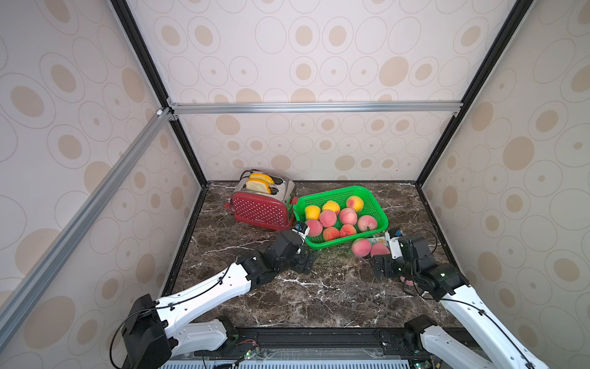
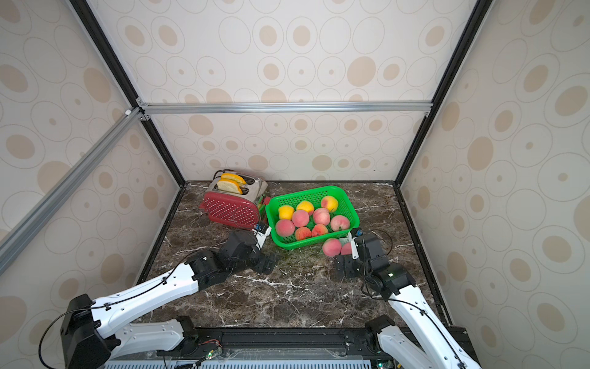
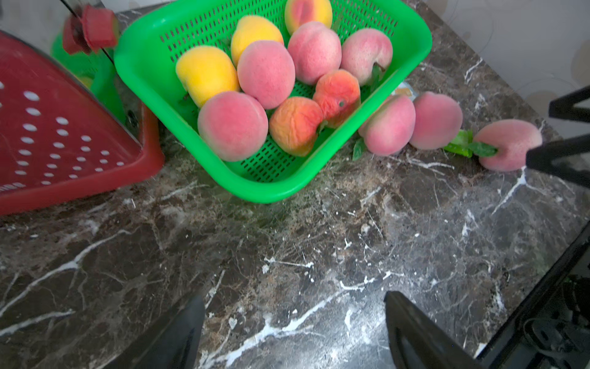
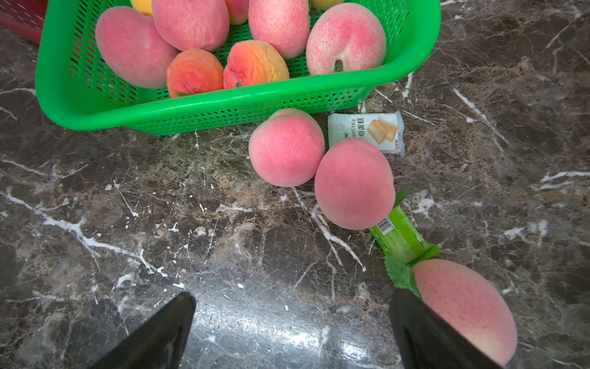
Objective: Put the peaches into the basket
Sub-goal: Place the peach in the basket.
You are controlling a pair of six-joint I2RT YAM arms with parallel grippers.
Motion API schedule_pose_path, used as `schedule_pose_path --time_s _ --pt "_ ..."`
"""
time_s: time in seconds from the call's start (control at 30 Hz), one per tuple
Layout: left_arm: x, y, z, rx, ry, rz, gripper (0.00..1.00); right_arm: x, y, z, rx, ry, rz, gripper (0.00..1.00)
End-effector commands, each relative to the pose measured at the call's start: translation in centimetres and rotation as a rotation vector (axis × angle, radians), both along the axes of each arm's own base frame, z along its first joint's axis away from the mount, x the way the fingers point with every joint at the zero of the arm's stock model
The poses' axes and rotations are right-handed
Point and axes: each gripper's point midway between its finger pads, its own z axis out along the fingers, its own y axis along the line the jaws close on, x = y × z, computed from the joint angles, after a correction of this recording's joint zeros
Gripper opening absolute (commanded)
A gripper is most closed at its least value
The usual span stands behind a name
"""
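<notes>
The green basket (image 1: 376, 209) (image 3: 147, 70) stands mid-table and holds several peaches (image 1: 348, 215), pink, orange-red and yellow. Three pink peaches lie on the marble outside its near right corner: two touching each other (image 4: 286, 147) (image 4: 353, 184), and one with a leaf (image 4: 463, 306) lower than my right gripper and to the right of it, outside the jaws. My left gripper (image 3: 293, 319) (image 1: 308, 266) is open over bare marble just in front of the basket's near left corner. My right gripper (image 4: 293, 319) (image 1: 383, 266) is open over bare marble short of the two peaches.
A red dotted toaster (image 1: 263, 207) with bread slices stands left of the basket, close to it. A white snack packet (image 4: 367, 131) and a green wrapper (image 4: 400, 238) lie among the loose peaches. Patterned walls enclose the table on three sides.
</notes>
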Motion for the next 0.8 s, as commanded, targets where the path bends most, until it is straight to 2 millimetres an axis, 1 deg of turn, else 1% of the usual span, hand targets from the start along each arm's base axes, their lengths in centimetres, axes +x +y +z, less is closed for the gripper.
schedule_pose_path --time_s 0.0,0.1,0.23,0.33,0.43,0.77 --pt "-0.9 -0.1 0.8 -0.059 0.002 0.002 0.91 0.9 -0.5 -0.2 -0.029 -0.005 -0.028 1.0" --pt "-1.9 -0.4 0.7 -0.053 -0.005 -0.023 0.91 1.2 -0.9 -0.9 -0.035 0.006 -0.043 1.0" --pt "-3.5 -1.1 0.5 0.023 -0.035 -0.067 0.92 1.6 -1.5 -2.0 -0.029 0.028 -0.065 1.0" --pt "-4.2 -1.6 0.5 -0.002 -0.023 -0.085 0.92 1.8 -1.7 -2.8 -0.014 0.046 -0.076 1.0" --pt "-4.5 -1.7 0.8 -0.033 -0.021 -0.091 0.92 2.1 -1.8 -3.5 0.004 0.06 -0.088 1.0" --pt "-4.5 -2.3 1.0 -0.058 -0.021 -0.105 0.92 3.6 -2.2 -5.1 0.009 0.094 -0.109 1.0"
